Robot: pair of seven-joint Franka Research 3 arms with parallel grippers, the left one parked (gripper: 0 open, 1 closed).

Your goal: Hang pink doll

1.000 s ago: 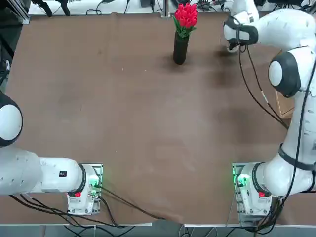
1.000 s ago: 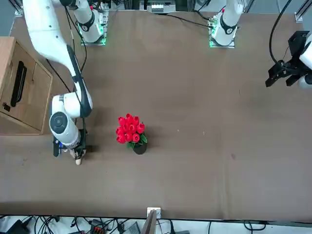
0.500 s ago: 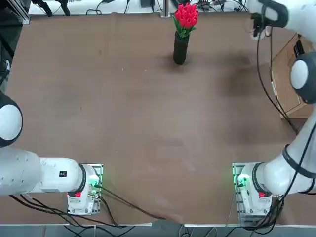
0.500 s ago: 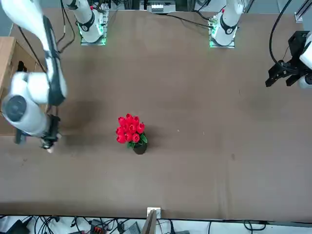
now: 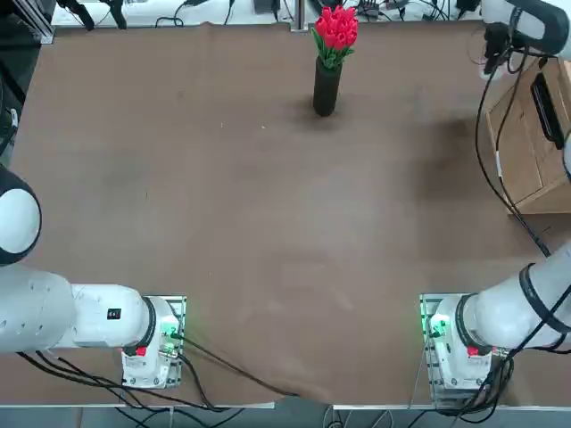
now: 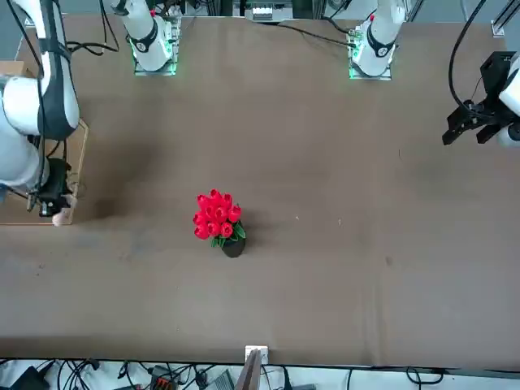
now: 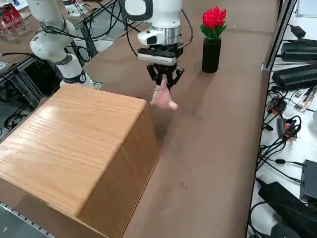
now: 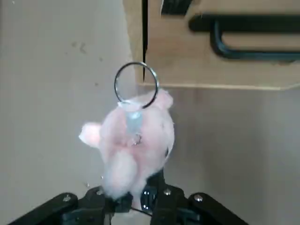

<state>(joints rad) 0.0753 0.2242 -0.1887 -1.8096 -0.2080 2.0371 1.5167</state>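
1. My right gripper (image 6: 50, 203) hangs at the frame's left edge, beside the wooden box (image 6: 75, 138).
2. A pink doll (image 6: 62, 218) dangles beneath it.
3. Red tulips (image 6: 217, 217) stand centre-left.

pink doll (image 8: 133, 150): lower part hidden between the right gripper (image 8: 136, 199) fingers in the wrist view
wooden box (image 5: 535, 134): cut off at the overhead picture's edge
black handle (image 8: 243, 37): one end runs out of frame

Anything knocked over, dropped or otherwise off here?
Nothing stands out. The right gripper holds the pink doll above the table beside the wooden box; the tulip vase stands upright.
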